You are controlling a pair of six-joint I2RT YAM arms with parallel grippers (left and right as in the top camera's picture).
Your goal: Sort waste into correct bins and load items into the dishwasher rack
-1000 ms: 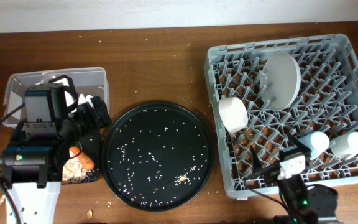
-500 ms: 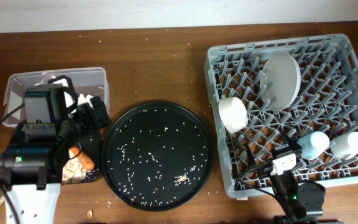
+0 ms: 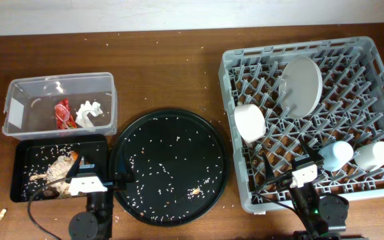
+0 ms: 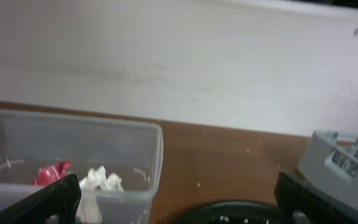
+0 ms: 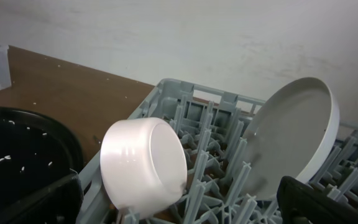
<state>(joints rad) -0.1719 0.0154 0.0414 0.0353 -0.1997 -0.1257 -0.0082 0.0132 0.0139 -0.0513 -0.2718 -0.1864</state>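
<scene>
Plate [image 3: 301,85], bowl [image 3: 250,122], two cups [image 3: 337,155] in rack [image 3: 359,93]

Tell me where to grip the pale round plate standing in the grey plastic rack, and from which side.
Take the pale round plate by its upper rim, probably from above. It stands on edge, leaning, in the grey plastic rack; pegs crowd its lower edge, while the top rim is free and thin, so one finger fits on each face.

Overhead looks down at a slant. Low wrist cameras face forward past left gripper [image 4: 178,193] and right gripper [image 5: 179,196], sharing the rack [image 4: 331,152].
</scene>
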